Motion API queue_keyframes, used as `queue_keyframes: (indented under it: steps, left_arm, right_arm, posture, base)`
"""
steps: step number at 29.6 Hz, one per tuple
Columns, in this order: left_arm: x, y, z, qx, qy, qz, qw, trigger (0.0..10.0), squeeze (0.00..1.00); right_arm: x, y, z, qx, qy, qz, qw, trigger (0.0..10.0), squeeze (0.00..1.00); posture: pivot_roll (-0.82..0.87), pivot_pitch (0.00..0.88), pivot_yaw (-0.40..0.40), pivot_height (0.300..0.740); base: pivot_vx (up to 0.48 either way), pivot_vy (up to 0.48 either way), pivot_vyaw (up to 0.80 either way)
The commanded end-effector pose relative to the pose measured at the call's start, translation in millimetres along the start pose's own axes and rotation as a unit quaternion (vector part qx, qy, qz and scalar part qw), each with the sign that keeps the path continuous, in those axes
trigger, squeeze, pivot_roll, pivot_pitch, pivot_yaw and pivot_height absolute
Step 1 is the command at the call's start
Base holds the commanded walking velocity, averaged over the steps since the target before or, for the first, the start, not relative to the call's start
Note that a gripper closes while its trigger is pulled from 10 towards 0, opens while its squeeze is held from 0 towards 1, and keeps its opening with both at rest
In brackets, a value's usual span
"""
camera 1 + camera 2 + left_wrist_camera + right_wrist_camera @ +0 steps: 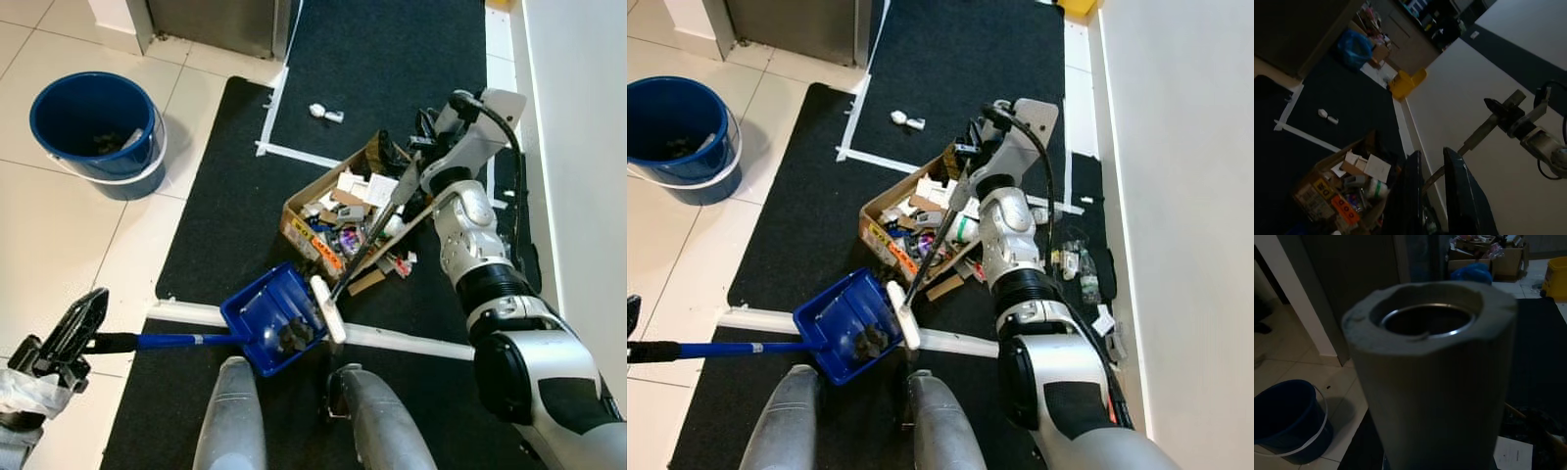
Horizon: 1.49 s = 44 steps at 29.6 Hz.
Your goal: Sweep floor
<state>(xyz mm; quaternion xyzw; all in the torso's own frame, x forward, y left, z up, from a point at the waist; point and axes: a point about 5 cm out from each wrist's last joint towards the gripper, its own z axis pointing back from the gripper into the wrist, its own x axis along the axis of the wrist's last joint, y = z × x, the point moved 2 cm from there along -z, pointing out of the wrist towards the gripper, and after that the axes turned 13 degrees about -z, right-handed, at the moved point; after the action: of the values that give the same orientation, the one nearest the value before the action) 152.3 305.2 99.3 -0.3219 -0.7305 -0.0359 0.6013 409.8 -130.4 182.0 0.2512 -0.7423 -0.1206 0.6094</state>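
A blue dustpan [263, 311] lies on the black mat [225, 215] in front of my legs, with dark debris [296, 335] in it. Its long handle [167, 341] runs left to my left gripper [86, 328], which is shut on the handle's end. The broom's white head [328, 308] rests at the pan's right edge. Its shaft [377, 230] slants up and right to my right gripper [419, 162], shut on it near the top. The grey top end of the broom handle [1435, 372] looms close in the right wrist view. The left fingers [1411, 196] stand close together.
A cardboard box [299, 230] full of litter sits under the broom shaft. A blue bucket [93, 127] stands on the tiles at far left. A white strip [411, 343] crosses the mat. A small white object [326, 114] lies further off. Bottles [1087, 274] line the right wall.
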Motion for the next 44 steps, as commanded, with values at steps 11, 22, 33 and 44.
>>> queue_keyframes:
  steps: [11, 22, 33, 44]
  left_arm:
    - [-16, -35.4, 7.8, -0.070, -0.013, 0.107, 0.992, 10.0, 0.00]
    - [13, -34.6, 38.1, -0.033, -0.015, 0.060, 0.998, 10.0, 0.00]
    - [55, -40.5, 48.6, -0.020, -0.050, -0.014, 0.998, 10.0, 0.00]
    - [105, -28.6, 32.5, 0.020, -0.129, -0.126, 0.983, 10.0, 0.00]
  right_arm:
    - [24, -57.4, 8.4, -0.120, -0.012, 0.082, 0.989, 10.0, 0.00]
    - [34, -79.8, 14.5, -0.160, -0.005, 0.116, 0.980, 10.0, 0.00]
    - [28, -89.0, 20.6, -0.180, 0.012, 0.126, 0.975, 10.0, 0.00]
    - [22, -88.3, 21.8, -0.180, 0.023, 0.124, 0.976, 10.0, 0.00]
  posture:
    - [0.27, 0.151, -0.182, 0.740]
    - [0.31, 0.152, -0.192, 0.740]
    - [0.34, 0.158, -0.201, 0.740]
    - [0.35, 0.159, -0.208, 0.740]
  base:
    - [0.000, 0.000, 0.00]
    - [0.000, 0.000, 0.00]
    - [0.000, 0.000, 0.00]
    - [0.000, 0.000, 0.00]
